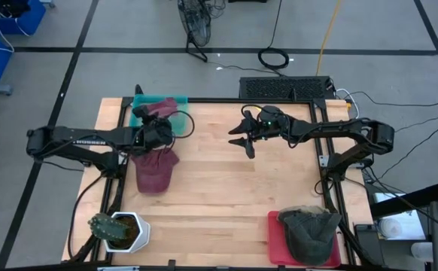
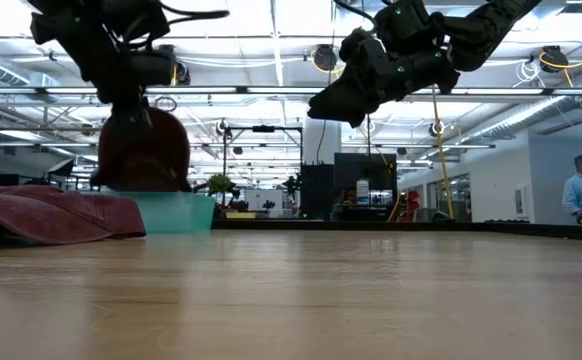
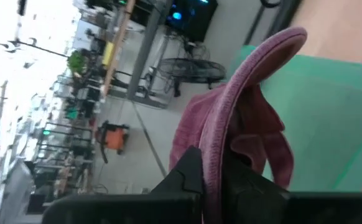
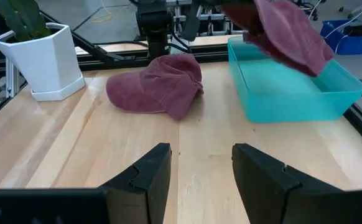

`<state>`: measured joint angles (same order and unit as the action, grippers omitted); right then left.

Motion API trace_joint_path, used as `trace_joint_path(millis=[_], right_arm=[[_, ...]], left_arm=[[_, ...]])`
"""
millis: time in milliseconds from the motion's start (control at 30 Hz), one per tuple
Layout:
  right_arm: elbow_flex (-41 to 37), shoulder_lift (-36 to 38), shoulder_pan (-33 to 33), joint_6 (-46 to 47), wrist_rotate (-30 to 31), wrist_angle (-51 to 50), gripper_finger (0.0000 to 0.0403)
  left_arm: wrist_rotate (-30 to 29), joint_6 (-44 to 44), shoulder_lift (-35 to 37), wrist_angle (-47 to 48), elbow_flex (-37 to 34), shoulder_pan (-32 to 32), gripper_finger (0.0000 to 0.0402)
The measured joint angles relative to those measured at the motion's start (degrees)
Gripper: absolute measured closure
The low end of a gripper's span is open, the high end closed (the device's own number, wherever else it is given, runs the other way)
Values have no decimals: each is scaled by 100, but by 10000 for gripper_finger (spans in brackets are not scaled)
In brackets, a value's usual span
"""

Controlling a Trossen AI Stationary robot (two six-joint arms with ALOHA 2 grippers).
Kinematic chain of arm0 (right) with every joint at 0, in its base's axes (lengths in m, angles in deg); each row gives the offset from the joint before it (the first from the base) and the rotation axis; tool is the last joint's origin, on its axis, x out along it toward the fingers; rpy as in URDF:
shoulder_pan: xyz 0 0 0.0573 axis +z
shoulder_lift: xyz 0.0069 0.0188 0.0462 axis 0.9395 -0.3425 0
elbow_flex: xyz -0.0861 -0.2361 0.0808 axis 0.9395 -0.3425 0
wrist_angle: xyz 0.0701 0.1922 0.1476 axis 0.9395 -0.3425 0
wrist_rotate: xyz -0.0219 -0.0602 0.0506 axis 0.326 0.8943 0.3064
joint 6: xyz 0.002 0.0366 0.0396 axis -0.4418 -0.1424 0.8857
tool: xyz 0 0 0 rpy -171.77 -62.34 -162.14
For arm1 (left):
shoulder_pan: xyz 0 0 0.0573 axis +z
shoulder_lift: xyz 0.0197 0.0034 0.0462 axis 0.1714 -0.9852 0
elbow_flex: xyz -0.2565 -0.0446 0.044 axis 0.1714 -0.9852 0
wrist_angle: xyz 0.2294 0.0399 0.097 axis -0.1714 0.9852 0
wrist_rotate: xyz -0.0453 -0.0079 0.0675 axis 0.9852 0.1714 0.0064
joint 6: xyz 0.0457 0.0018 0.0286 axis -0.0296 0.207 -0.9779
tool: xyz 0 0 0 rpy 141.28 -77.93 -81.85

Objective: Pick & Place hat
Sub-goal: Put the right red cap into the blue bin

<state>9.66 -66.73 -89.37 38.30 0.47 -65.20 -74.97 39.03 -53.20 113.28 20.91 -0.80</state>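
Left claw is pinching a soft maroon hat by its curved brim above the teal bin; right claw is hovering apart over the wooden worktop.

The held maroon hat is cut off by the frame's top edge.

text: none legible | left arm: white lettering, too small to read
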Motion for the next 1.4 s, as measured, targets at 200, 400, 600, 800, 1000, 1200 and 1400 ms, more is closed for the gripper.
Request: trace_joint_path(millis=[200,400,600,800,1000,1200,1400], right_arm=[[0,-1,4,171,-4,15,248],[0,-1,66,121,-4,61,248],[0,-1,74,53,-4,99,248],[0,-1,74,44,-4,38,248],[0,-1,74,41,-7,-21,248],[0,-1,74,41,-7,-19,248],[0,-1,76,41,-9,-19,248]], left_arm=[[389,-237,-3,-235,-414,346,372],[767,-545,-3,-801,-793,699,385],[1315,-1034,-3,-1929,-1009,910,382],[1489,-1190,-3,-2273,-1111,1039,352],[1492,-904,-3,-2271,-1111,1213,363],[1496,-803,-3,-2269,-1114,1200,367],[1509,-247,-3,-2265,-1114,1181,321]])
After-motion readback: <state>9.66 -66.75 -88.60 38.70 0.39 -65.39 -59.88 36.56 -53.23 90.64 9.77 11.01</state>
